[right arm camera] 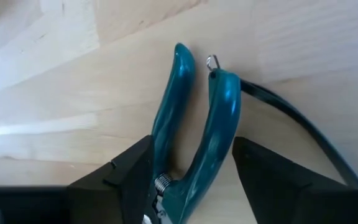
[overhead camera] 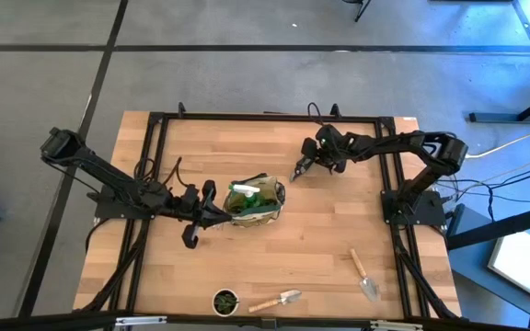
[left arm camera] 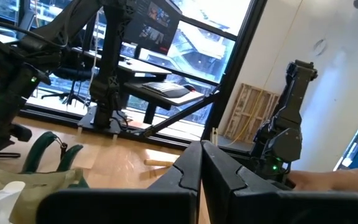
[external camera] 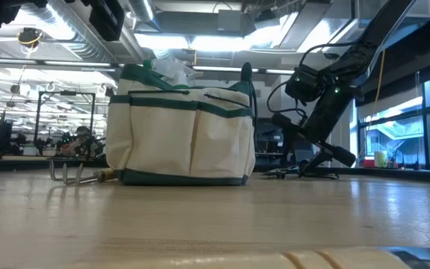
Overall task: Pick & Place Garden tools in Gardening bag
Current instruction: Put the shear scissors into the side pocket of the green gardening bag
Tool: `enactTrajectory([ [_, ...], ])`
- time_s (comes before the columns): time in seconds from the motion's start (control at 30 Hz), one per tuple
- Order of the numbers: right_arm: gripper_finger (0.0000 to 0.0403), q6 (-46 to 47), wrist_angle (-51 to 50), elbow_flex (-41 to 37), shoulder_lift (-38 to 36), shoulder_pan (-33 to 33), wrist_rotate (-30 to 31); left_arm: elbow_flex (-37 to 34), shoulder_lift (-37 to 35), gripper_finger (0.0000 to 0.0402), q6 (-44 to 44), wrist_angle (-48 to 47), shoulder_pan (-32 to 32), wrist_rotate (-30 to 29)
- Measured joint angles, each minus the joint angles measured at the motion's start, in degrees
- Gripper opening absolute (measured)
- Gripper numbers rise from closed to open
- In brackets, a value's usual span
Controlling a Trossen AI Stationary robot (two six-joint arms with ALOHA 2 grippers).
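The tan gardening bag (overhead camera: 256, 204) stands at mid-table on its base, with a green spray bottle with a white top (overhead camera: 243, 191) inside; it also shows in the low view (external camera: 181, 127). My left gripper (overhead camera: 214, 208) is shut and empty, right beside the bag's left side, with its fingertips (left arm camera: 201, 169) above the bag's rim (left arm camera: 48, 180). My right gripper (overhead camera: 304, 165) is at the far right of the bag, closing on teal-handled pruners (right arm camera: 194, 118). A black cord loop (right arm camera: 291, 118) trails from one handle's end. My right gripper has the pruners' two teal handles (right arm camera: 166, 149) between its two open fingers, close to the spring at the pivot end, one finger on each handle's outer side. The fingers lie along the handles, whose free ends point away, spread apart. The pruners are still on the table.
A wooden-handled trowel (overhead camera: 365, 275) lies at the near right. Another trowel (overhead camera: 278, 300) and a small dark pot with a plant (overhead camera: 225, 300) sit at the near edge. A metal fork (external camera: 73, 173) lies beside the bag in the low view.
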Motion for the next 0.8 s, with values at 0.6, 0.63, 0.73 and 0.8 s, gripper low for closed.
enactTrajectory([
  [0.6,0.0151,-1.75,-0.54,-0.15,0.11,0.01,1.25,0.00,0.00,0.0003,0.00,-0.73,0.00,-0.39],
  [0.63,0.0137,-1.92,-0.59,-0.16,0.14,0.01,1.67,0.00,0.00,0.0003,0.00,-0.74,0.00,-0.39],
  [0.73,0.0084,-2.28,-0.61,-0.22,0.21,0.01,2.76,0.00,0.00,0.0002,0.00,-0.85,0.00,-0.40],
  [0.8,0.0051,-3.14,-0.51,-0.22,0.23,0.13,3.44,0.00,0.00,0.0002,0.00,-1.01,0.00,-0.41],
])
